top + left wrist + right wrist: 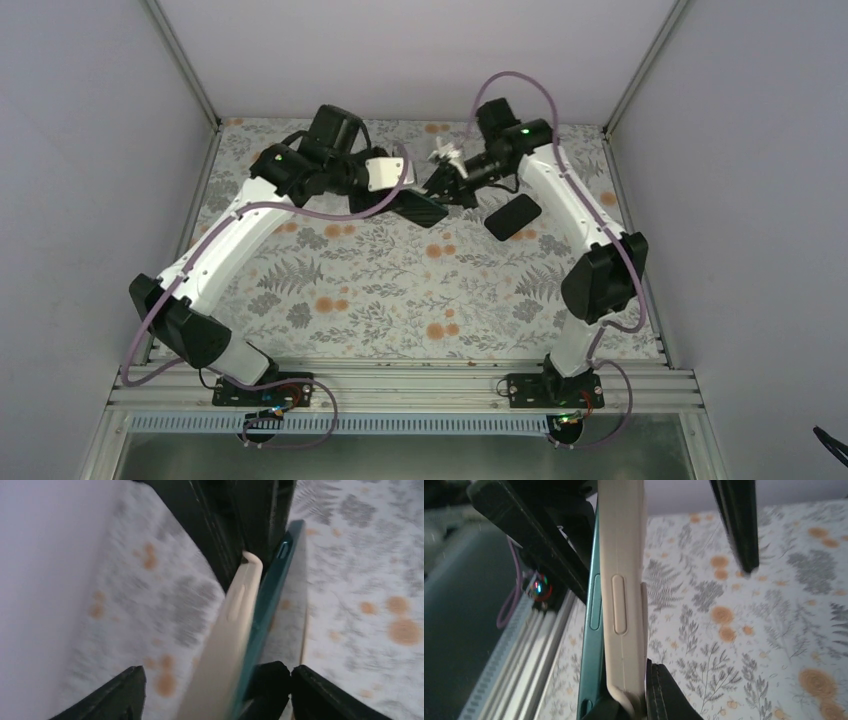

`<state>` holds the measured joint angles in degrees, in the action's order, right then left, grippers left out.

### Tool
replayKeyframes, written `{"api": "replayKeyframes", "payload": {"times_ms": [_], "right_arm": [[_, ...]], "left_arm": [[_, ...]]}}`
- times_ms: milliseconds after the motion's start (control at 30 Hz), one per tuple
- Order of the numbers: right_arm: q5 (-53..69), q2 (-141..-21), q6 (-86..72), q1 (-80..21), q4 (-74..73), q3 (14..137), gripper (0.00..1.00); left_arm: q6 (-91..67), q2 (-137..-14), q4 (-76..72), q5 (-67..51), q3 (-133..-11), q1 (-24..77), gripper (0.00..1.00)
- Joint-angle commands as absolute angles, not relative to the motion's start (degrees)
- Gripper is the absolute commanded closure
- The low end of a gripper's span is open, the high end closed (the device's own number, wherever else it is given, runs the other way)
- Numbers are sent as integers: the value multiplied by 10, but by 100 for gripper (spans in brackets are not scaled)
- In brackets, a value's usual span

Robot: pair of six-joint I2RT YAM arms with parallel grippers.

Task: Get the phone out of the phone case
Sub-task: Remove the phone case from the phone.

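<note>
A teal phone [590, 645] sits edge-on against a beige phone case [624, 580], held up off the table between both grippers [420, 208]. My right gripper [644, 697] is shut on the bottom corner lip of the case. There the case curls away from the phone's edge. My left gripper [215, 677] is open, its fingers [117, 695] spread on either side of the phone [270, 595] and case [227, 630], with a wide gap on the left. Those same fingers [736, 525] appear at the top of the right wrist view.
A second black phone-like slab [512, 217] lies flat on the flowered tablecloth [400, 290], just right of the grippers. Grey walls close in the sides and back. An aluminium rail [400, 385] runs along the near edge.
</note>
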<state>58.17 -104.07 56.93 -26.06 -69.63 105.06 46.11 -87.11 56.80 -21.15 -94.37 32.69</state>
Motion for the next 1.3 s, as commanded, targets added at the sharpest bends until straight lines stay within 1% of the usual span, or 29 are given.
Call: {"api": "replayKeyframes", "payload": {"times_ms": [0,67,133,200,233,333,367,400,500,600,733,867,1000,1267], "right_arm": [[767,-997,525,-203,-722,1062,97],[764,-995,483,-166,-701,1078,97],[754,-994,433,-138,-665,1094,97],[734,-987,326,-111,-575,1089,97],[722,-981,247,-96,-508,1077,97],[713,-933,-66,-34,-133,961,97],[683,-921,-144,-21,-48,932,97],[649,-917,-176,-17,-8,925,97],[563,-945,-211,-24,12,972,97],[518,-992,-264,-31,19,1032,97],[497,-1022,-324,-40,52,1066,97],[484,-1024,-339,-52,64,1073,97],[487,-1021,-339,-63,66,1073,97],[494,-1023,-319,-81,60,1083,97]], "left_arm": [[478,-834,357,-158,-1018,316,21],[490,-824,350,-131,-1041,312,2],[496,-818,338,-112,-1071,306,0],[491,-815,311,-93,-1091,303,0],[487,-812,283,-81,-1089,303,0],[475,-791,178,-77,-1032,308,0],[464,-785,141,-80,-1009,314,0],[443,-796,129,-85,-1009,322,0],[415,-832,69,-48,-995,365,0],[421,-886,-31,39,-985,405,0],[421,-948,-132,109,-987,424,0],[439,-1011,-209,180,-1011,447,0],[439,-1052,-222,193,-1043,455,0],[448,-1082,-225,202,-1070,456,0]]}}
